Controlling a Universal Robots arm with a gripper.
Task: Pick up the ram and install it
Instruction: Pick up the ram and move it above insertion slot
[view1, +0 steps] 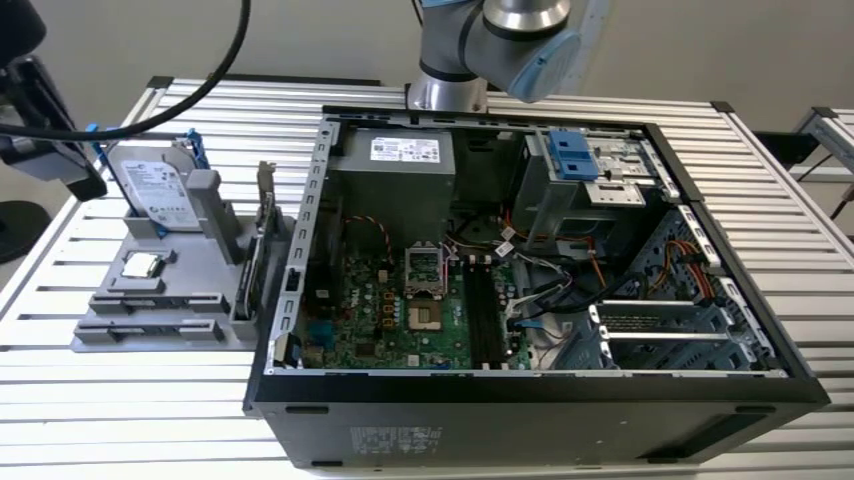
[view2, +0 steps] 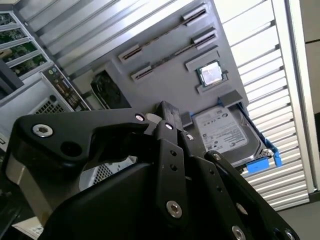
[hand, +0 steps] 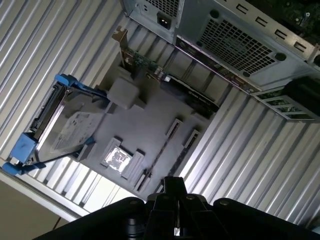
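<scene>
The end effector (hand: 173, 187) hangs above the grey tray (hand: 150, 115), its black fingers (view2: 167, 114) drawn together with nothing between them, as far as both wrist views show. The ram (view2: 172, 56) stands on its long edge in a slot of the tray, held between two small end brackets, and is untouched. It shows as a thin dark strip in both wrist views, just beside the square chip (view2: 210, 73) seated in its own pocket. The end effector is clear of the ram and touches nothing on the tray. A hard drive (view1: 154, 190) with blue rails leans in a cradle on the far side of the chip from the ram. In the exterior view the tray sits on the slatted counter (view1: 134, 400) to the exterior view's left of the open case (view1: 534, 430). A card (view1: 263, 230) with a metal bracket stands on edge on the tray, at the side nearest the case. Inside the case the green board (view1: 387, 320) lies exposed.
</scene>
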